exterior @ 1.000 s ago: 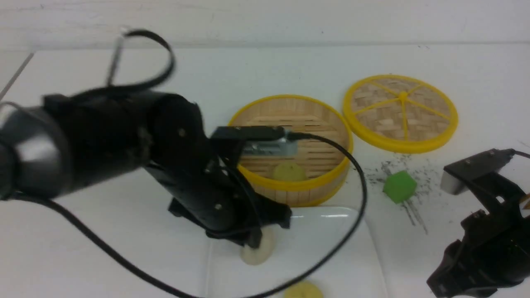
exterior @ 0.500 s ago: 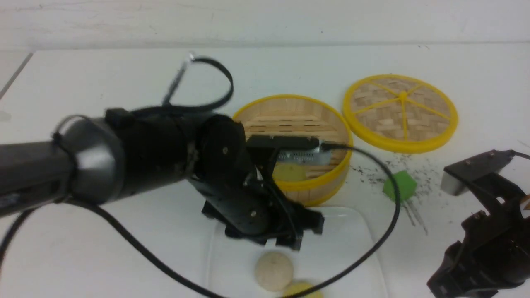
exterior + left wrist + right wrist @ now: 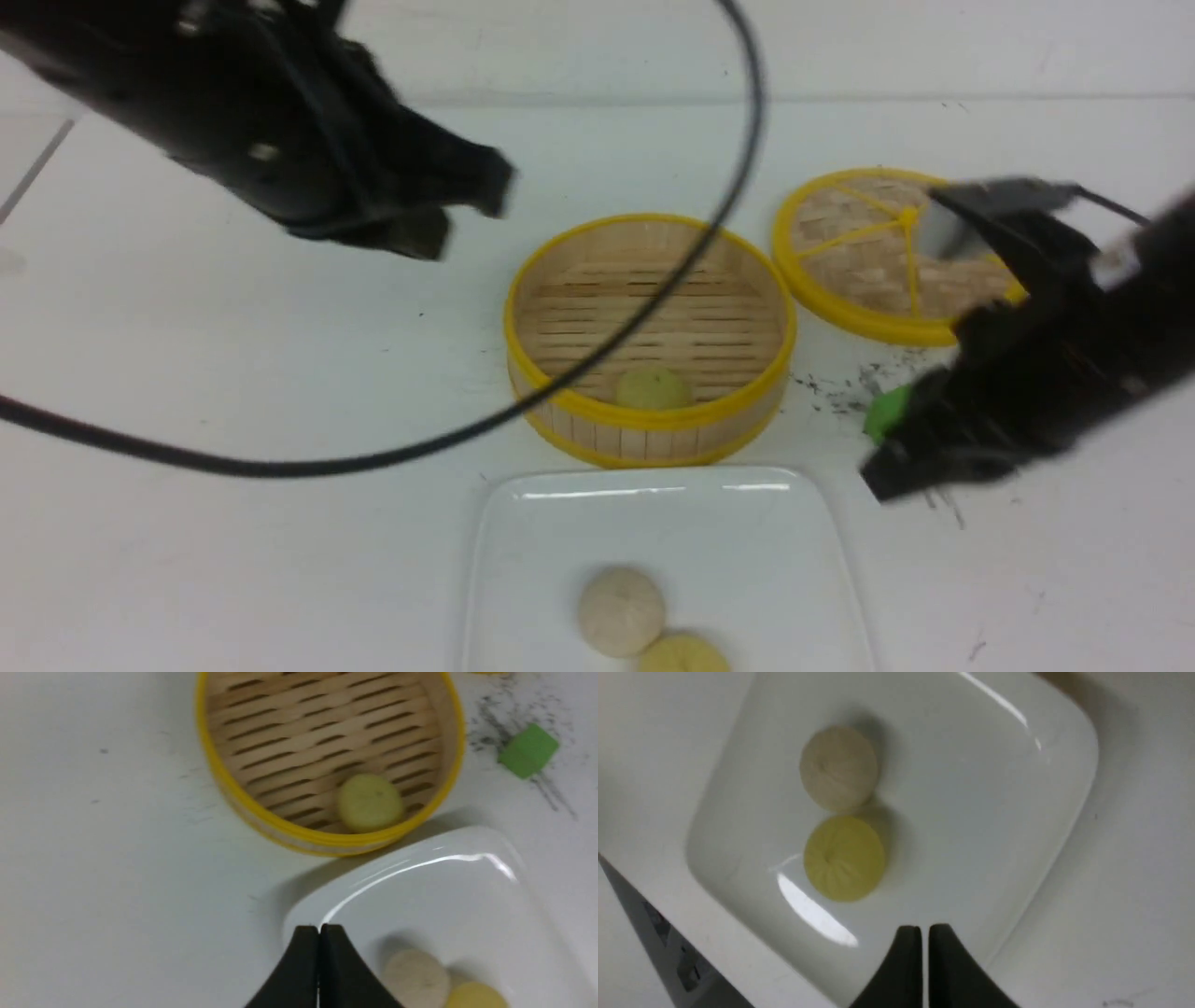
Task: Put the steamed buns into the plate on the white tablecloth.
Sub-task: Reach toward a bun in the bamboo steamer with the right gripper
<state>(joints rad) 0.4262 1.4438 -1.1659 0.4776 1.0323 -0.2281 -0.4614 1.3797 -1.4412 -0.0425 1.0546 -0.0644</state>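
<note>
A cream-white steamed bun (image 3: 621, 611) is sitting on the white plate (image 3: 747, 532), touching a pale yellow bun (image 3: 683, 655) at the plate's near edge. A third bun (image 3: 652, 387) is lying inside the bamboo steamer (image 3: 653, 439) just behind the plate, everything resting on the white tablecloth (image 3: 233, 373). The left gripper (image 3: 319, 929) is hanging high beyond the plate's far-left corner, fingers pressed together, empty. The right gripper (image 3: 924, 929) is hovering off the plate's right side, jaws practically touching, empty too. A green cube (image 3: 887, 411) is sitting past the plate's far-right corner.

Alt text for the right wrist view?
A cream-white bun and a pale yellow bun sit touching on the white plate. The right gripper, shut and empty, hangs over the plate's rim; white tablecloth lies under the plate.
</note>
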